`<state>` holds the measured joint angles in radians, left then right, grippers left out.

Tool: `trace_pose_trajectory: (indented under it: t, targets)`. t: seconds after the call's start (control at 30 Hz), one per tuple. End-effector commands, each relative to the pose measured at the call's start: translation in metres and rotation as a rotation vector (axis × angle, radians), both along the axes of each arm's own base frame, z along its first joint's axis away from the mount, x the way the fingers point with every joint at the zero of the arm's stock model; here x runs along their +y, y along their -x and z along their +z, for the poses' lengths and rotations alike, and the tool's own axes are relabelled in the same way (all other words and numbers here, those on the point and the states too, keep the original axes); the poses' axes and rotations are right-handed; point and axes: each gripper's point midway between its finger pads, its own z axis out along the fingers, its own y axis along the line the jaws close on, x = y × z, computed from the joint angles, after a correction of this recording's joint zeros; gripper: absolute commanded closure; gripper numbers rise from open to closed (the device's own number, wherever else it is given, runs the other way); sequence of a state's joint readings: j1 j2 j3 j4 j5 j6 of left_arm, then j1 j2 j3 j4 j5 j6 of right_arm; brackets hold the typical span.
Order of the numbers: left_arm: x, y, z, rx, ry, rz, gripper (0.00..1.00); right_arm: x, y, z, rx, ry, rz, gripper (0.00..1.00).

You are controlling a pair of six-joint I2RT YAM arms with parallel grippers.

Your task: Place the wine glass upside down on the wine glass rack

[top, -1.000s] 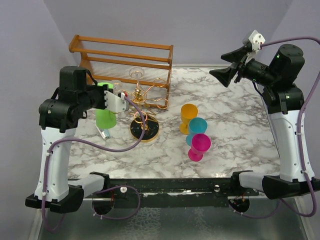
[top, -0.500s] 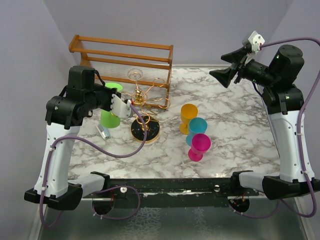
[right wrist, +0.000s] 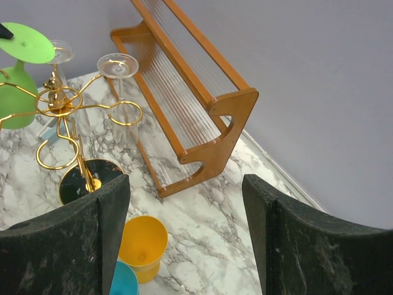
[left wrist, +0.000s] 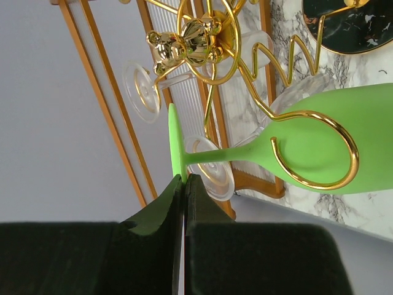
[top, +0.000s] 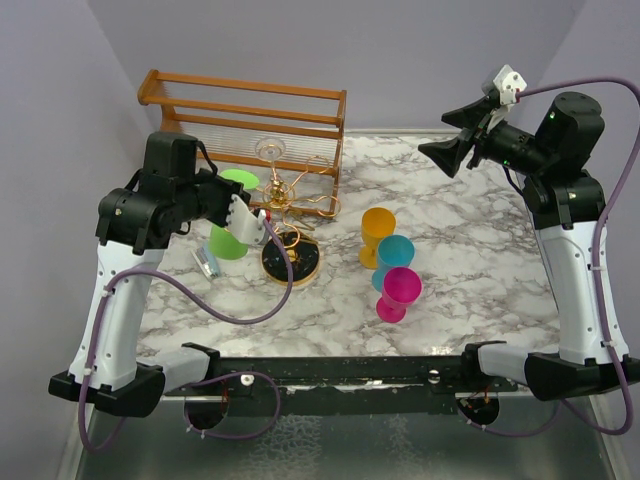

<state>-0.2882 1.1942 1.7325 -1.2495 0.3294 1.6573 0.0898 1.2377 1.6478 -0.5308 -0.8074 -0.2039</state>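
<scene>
Well, I counted one green wine glass (left wrist: 307,147), pinched by the edge of its foot in the left gripper (left wrist: 184,182), whose jaws were nearly together on that thin disc. It hung foot-up and tilted just beside the gold rack (top: 291,259). One wire loop crossed its bowl in the left wrist view, but I could not tell whether they touched. Two clear glasses (right wrist: 117,65) hung upside down on the rack. Three cups stood clustered on the desk (top: 480,250): a yellow cup (top: 377,230), a teal cup (top: 395,255) and a pink cup (top: 399,290). One wooden frame (top: 245,105) stood behind the rack. The right gripper (right wrist: 184,190) was up over the far right of the desk, jaws wide, gripping nothing. Compared with a second earlier, the left arm had brought the green wine glass nearer the rack and tipped it from nearly vertical to slanted. The right arm had not moved.
</scene>
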Motion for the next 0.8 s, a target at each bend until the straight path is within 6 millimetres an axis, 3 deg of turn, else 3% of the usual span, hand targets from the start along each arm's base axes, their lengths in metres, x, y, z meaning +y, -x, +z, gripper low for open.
trace_pose_trajectory:
  t: [0.0, 0.27, 0.77]
  targets:
    - [-0.012, 0.009, -0.001, 0.010, 0.019, -0.076, 1.00, -0.005, 0.003, 0.007, -0.035, 0.007, -0.027, 0.26]
    - [-0.024, 0.017, -0.006, 0.049, 0.058, -0.135, 1.00, -0.005, 0.002, 0.006, -0.034, 0.007, -0.027, 0.26]
    - [-0.025, 0.033, -0.014, 0.100, 0.063, -0.164, 1.00, -0.007, 0.001, 0.003, -0.030, 0.010, -0.032, 0.25]
